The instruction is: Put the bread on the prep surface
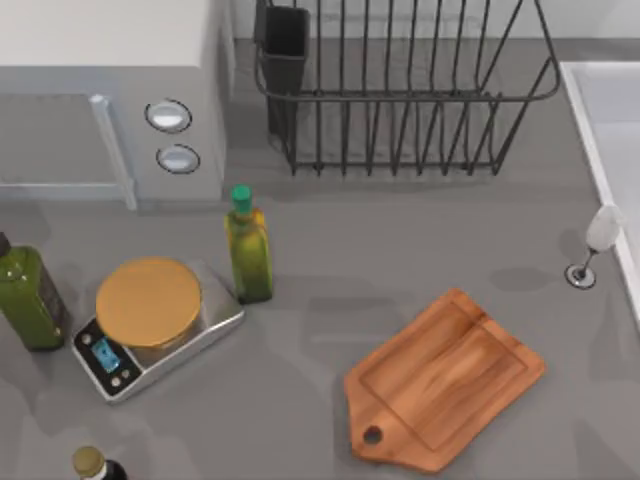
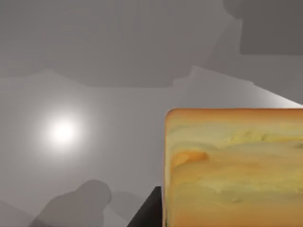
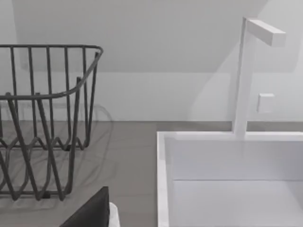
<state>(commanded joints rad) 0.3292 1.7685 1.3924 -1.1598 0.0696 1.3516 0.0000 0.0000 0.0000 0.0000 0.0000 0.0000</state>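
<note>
The bread (image 2: 234, 168) sits right up against my left wrist camera, a golden-yellow block with a browner top edge, with a dark finger (image 2: 147, 210) of my left gripper just beside it; it looks held there, but I cannot tell whether my fingers are clamped on it. Behind the bread is plain grey counter with a bright glare spot and soft shadows. From above, the wooden cutting board (image 1: 445, 385) lies bare on the grey counter (image 1: 330, 300) toward the right, turned at a slant with its holed handle pointing to the near left. To the left of it a silver scale (image 1: 150, 330) carries a round tan disc, and a yellow oil bottle with a green cap (image 1: 247, 247) stands just beside the scale's far right corner. A dark green bottle (image 1: 28, 295) stands at the left edge, and another bottle top (image 1: 92, 464) pokes in at the near left. A microwave (image 1: 110, 90) fills the far left corner, and next to it a black wire dish rack (image 1: 400, 90) holds a dark cup (image 1: 285, 50) at its left end. A clear wine glass (image 1: 595, 245) stands near the right edge beside the white sink (image 3: 227, 179), which shows with its tap in my right wrist view. A dark finger (image 3: 92, 213) of my right gripper shows there too; whether those fingers are apart or together I cannot tell.
</note>
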